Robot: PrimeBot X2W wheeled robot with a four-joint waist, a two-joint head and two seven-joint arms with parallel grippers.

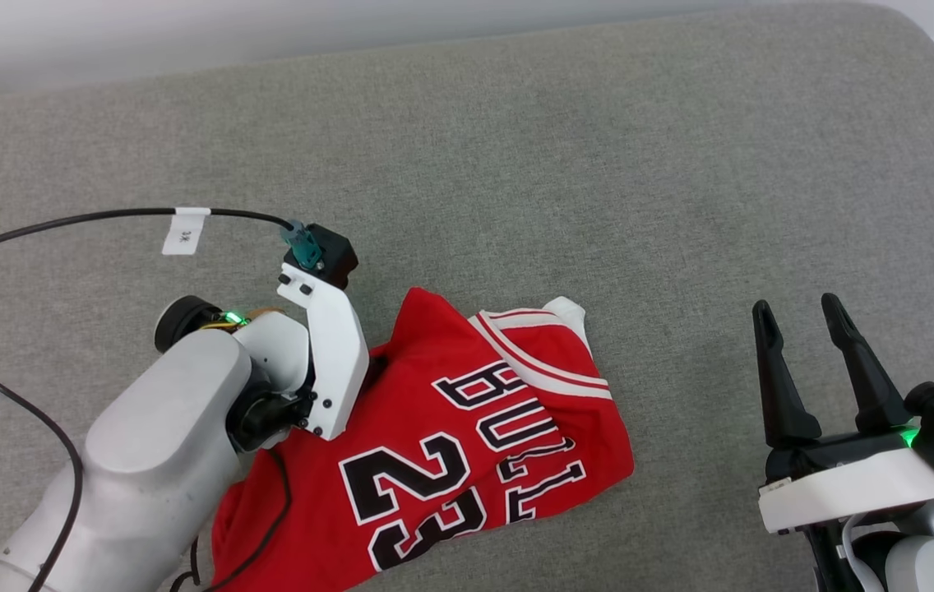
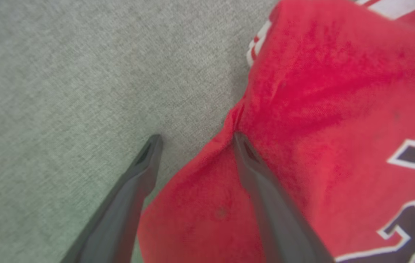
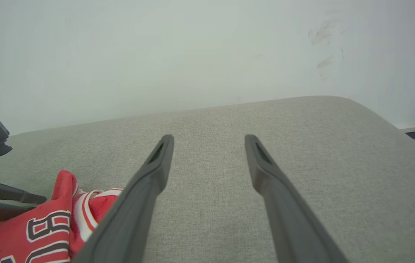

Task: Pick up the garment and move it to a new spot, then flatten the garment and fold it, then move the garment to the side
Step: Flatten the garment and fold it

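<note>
The garment [image 1: 467,427], a red jersey with black white-outlined lettering and the number 23, lies rumpled near the front of the grey surface. My left arm's white wrist [image 1: 334,353] hangs over its left edge and hides the fingers in the head view. In the left wrist view my left gripper [image 2: 196,137] is open. One finger rests on the bare grey cloth, and the other presses a crease into the red fabric [image 2: 324,109], with the garment's edge lying between them. My right gripper [image 1: 797,306] stands open and empty to the garment's right, well apart from it. The garment [image 3: 35,230] shows at that wrist view's lower left.
A grey padded surface [image 1: 598,164] stretches behind and to the right of the garment. A black cable with a white tag [image 1: 185,230] loops over the left part. A pale wall [image 3: 193,54] runs along the back. The surface's rounded corner [image 1: 927,49] is at the far right.
</note>
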